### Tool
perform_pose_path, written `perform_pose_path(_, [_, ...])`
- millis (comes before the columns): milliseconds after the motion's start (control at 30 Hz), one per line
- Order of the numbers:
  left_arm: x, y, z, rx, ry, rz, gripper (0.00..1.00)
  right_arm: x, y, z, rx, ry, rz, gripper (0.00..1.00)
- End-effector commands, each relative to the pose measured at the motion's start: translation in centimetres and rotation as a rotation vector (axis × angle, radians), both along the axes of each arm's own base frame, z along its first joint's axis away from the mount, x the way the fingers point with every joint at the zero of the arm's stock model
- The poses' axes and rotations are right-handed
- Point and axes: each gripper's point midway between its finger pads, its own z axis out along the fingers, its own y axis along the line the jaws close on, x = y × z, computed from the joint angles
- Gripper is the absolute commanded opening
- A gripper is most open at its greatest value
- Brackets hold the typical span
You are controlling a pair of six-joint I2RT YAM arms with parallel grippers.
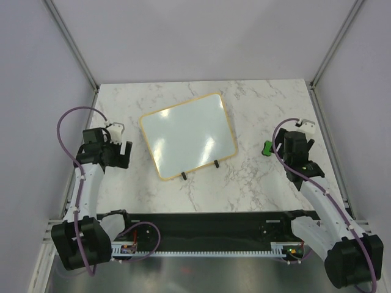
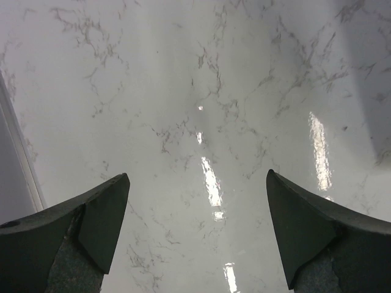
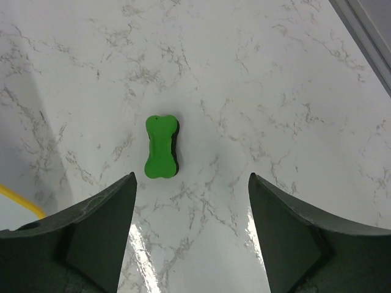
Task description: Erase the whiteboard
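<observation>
The whiteboard (image 1: 188,135) lies tilted on the marble table (image 1: 256,183) at centre, its white face blank, with a tan frame and two small black feet at its near edge. A small green bone-shaped eraser (image 1: 267,148) lies on the table to the board's right; in the right wrist view the eraser (image 3: 162,147) lies just ahead of the left fingertip. My right gripper (image 3: 190,183) is open and empty, just right of the eraser. My left gripper (image 2: 198,183) is open and empty over bare marble, left of the board.
Metal frame posts (image 1: 72,43) stand at the back corners and grey walls close the table in. A black rail with cabling (image 1: 208,235) runs along the near edge between the arm bases. A sliver of the board's tan frame (image 3: 21,201) shows at the left of the right wrist view.
</observation>
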Motion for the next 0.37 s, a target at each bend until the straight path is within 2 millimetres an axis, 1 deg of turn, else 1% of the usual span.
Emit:
perform_pose_path(0, [-1.2,2.1,-2.1,0.088,0.047,0.077,0.99,-1.0,-0.4,-0.7,0.004,0.0,-0.03,0.82])
perform_pose_path(67, [-1.4,1.8,-2.5,0.078,0.052,0.066,0.99,-1.0,-0.2,-1.0,0.011,0.009,-0.014,0.82])
perform_pose_path(133, [-1.4,1.7,-2.5,0.069,0.044,0.064,0.99,-1.0,-0.1,-0.9,0.008,0.012,-0.007,0.82])
perform_pose_path(167, [-1.3,1.6,-2.1,0.07,0.025,0.066,0.99,-1.0,-0.2,-0.8,0.006,0.011,-0.01,0.82])
perform_pose_path(333, [-1.2,1.3,-1.4,0.057,-0.015,0.067,0.99,-1.3,-0.3,-0.6,0.013,-0.012,-0.018,0.82])
